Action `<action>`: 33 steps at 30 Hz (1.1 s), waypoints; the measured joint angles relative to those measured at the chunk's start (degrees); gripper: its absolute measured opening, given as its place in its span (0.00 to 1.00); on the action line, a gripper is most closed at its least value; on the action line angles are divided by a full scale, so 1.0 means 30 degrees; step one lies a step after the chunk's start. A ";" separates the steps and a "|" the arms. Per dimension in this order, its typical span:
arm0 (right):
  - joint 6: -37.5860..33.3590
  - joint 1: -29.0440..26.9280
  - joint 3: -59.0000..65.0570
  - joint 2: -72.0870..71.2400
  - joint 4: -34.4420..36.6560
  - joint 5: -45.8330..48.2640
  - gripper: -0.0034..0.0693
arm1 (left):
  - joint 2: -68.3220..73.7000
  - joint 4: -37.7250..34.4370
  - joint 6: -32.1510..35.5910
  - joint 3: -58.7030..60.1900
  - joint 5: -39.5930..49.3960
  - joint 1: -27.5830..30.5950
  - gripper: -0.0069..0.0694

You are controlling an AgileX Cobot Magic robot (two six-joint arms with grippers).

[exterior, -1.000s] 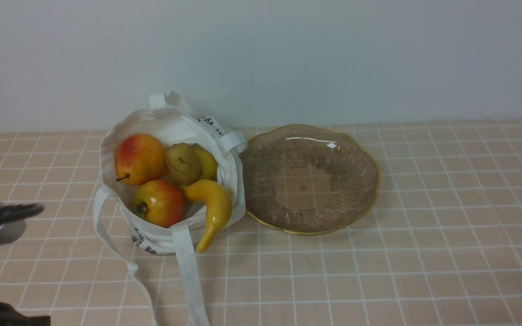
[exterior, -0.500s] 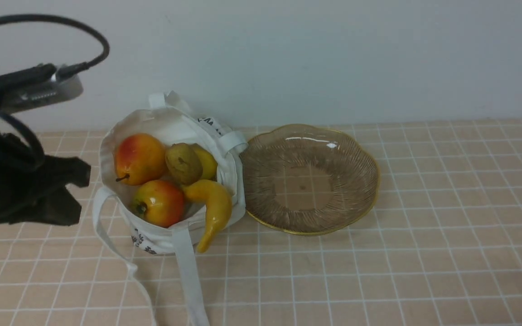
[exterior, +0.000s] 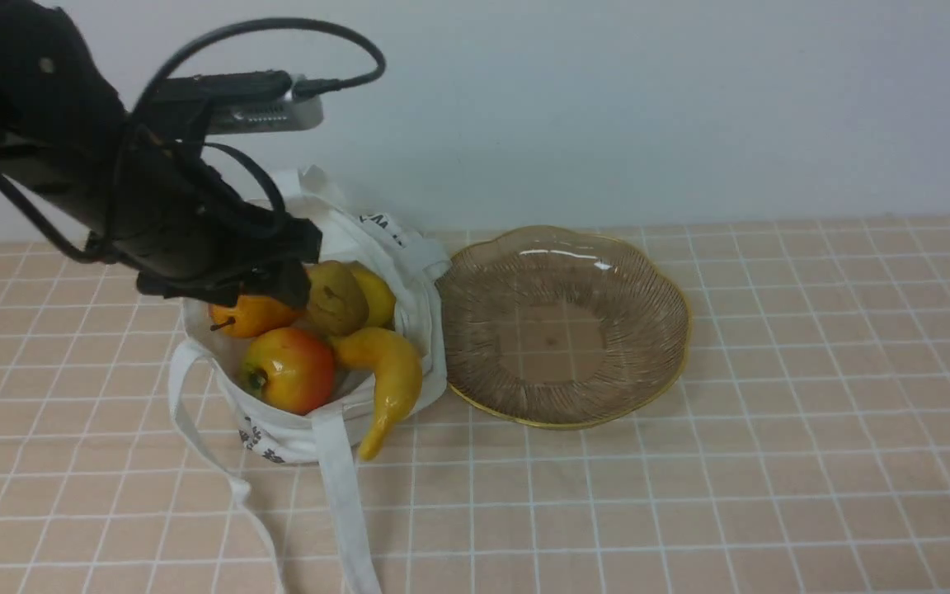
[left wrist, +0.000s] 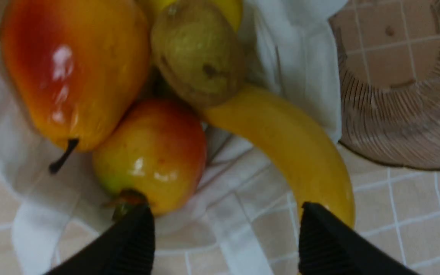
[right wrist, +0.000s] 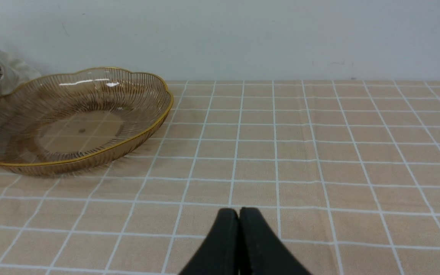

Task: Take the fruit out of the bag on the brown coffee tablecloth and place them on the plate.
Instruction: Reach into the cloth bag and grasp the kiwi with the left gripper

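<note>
White cloth bag w/ fruit inside, banana partly out over its rim; we see it on the tablecloth, just left of the plate. Our L gripper is over the bag, jaws apart, nothing btwn them, though its tips look blurry. Our R gripper has its jaws together, nothing held.

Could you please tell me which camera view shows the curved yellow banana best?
The front view: it shows the curved yellow banana down to its tip over the bag's rim. The left wrist view is closer, but a jaw hides part; the right wrist view shows none.
</note>
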 joint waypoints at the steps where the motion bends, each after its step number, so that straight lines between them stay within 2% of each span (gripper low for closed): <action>1: 0.0000 0.0000 0.0000 0.0000 0.0000 0.0000 0.03 | 0.0204 0.0000 0.0000 0.0000 -0.0400 -0.0096 0.76; 7: 0.0000 0.0000 0.0000 0.0000 0.0000 0.0000 0.03 | 0.1841 -0.0017 0.0053 0.0000 -0.3461 -0.0488 0.84; 19: 0.0000 0.0000 0.0000 0.0000 0.0000 0.0000 0.03 | 0.4473 -0.0075 0.0053 0.0000 -0.6653 -0.0488 0.84; 25: 0.0000 0.0000 0.0000 0.0000 0.0000 0.0000 0.03 | 0.5363 -0.0075 0.0053 -0.0014 -0.7334 -0.0488 0.84; 30: 0.0000 0.0000 0.0000 0.0000 0.0000 0.0000 0.03 | 0.5838 -0.0075 0.0053 -0.0014 -0.7890 -0.0488 0.75; 32: 0.0000 0.0000 0.0000 0.0000 0.0000 0.0000 0.03 | 0.5940 -0.0075 0.0053 -0.0014 -0.7958 -0.0488 0.64; 33: 0.0000 0.0000 0.0000 0.0000 0.0000 0.0000 0.03 | 0.5940 -0.0075 0.0053 -0.0014 -0.7958 -0.0488 0.63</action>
